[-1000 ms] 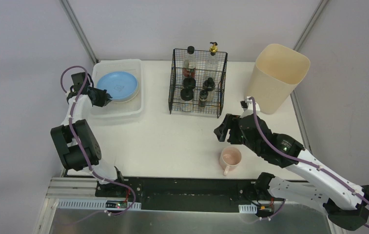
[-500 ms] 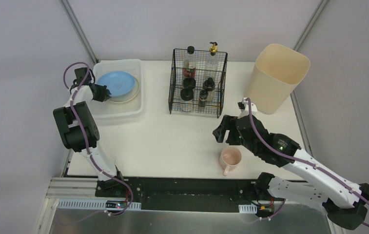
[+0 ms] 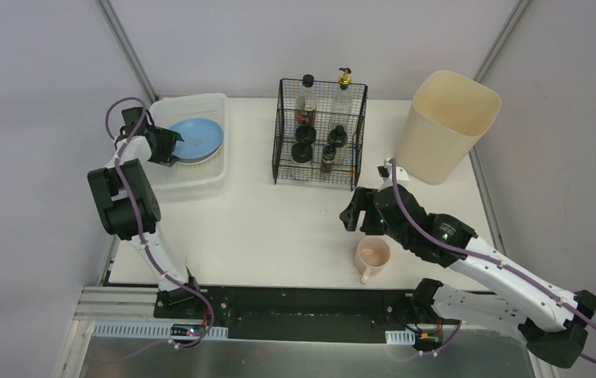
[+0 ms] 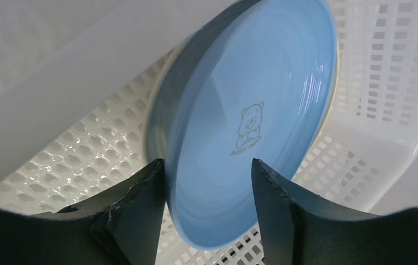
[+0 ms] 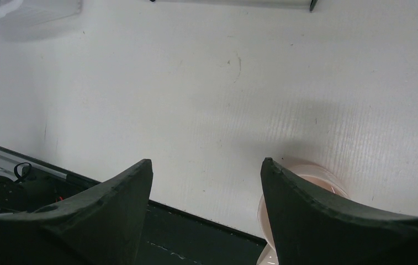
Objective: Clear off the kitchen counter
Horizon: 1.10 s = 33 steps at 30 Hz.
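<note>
**Hazards.**
- My left jaws stand about half parted astride the near rim of the blue plate (image 4: 250, 127) and clamp nothing. If I pull them back askew, one could hook that rim and tip the plate out of the tray (image 3: 200, 186).
- My right jaws are wide apart and empty. They hang over bare bench (image 3: 279, 224) just beside the pink mug (image 3: 372, 253), on the side nearer the wire rack (image 3: 316, 183). The mug sits close to the bench's near edge, so an off-centre descent could shove it over.

**Count, placed from the wire rack.**
- Bench: one, the white top under everything.
- Wire rack: one, at the far middle.
- Bottles (image 3: 305, 98) inside it: two tall ones behind and several dark-capped ones in front. I cannot tell the total.
- Tray: one, to the left.
- Blue plate: one, tilted in the tray, apparently on a second, paler plate.
- Cream bin (image 3: 444, 126): one, to the right.
- Pink mug: one, in front and to the right.
</note>
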### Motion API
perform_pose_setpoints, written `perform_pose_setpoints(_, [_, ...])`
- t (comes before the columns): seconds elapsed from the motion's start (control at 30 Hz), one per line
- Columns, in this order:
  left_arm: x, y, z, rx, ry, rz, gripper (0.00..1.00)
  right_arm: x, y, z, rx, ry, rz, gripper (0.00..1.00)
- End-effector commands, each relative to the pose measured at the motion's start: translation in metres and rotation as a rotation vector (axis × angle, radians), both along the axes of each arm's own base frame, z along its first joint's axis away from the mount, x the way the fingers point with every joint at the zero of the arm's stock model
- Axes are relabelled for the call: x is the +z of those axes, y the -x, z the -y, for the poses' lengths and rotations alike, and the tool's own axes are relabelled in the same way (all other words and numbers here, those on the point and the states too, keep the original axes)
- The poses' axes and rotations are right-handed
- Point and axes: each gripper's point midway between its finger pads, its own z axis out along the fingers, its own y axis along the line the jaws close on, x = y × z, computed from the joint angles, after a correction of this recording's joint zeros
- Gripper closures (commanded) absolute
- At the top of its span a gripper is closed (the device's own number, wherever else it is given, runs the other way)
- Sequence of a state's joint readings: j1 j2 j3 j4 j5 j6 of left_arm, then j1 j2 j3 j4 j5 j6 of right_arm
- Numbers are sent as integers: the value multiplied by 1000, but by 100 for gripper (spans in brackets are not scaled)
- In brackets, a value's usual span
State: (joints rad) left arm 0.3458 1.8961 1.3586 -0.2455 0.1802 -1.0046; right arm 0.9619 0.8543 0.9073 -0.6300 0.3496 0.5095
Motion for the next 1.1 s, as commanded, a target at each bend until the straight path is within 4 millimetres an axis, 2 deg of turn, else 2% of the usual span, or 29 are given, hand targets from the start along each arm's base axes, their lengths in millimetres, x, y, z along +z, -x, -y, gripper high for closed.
perform_pose_setpoints(0.0, [-5, -1, 5, -22, 35, 2, 40, 6, -3, -8, -2, -44, 6, 25])
perform_pose_setpoints(0.27, [12, 5, 18, -92, 59, 41, 35, 5, -2, -6, -3, -36, 0, 25])
perform_pose_setpoints(0.33, [17, 8, 24, -112, 77, 46, 27, 4, -1, -4, -5, -25, -9, 25])
perform_pose_setpoints(0.53, [34, 19, 34, -151, 93, 43, 26, 1, 4, -1, -3, -8, -47, 24])
perform_pose_setpoints(0.6, [40, 24, 36, -166, 95, 38, 21, -1, 6, 2, -11, -7, -53, 24])
perform_pose_setpoints(0.9, [73, 46, 51, -226, 90, 71, 19, 2, 18, 17, -21, 6, -79, 24])
perform_pose_setpoints(1.07, [94, 60, 62, -259, 96, 118, 19, -6, 28, 29, -7, 71, -124, 23])
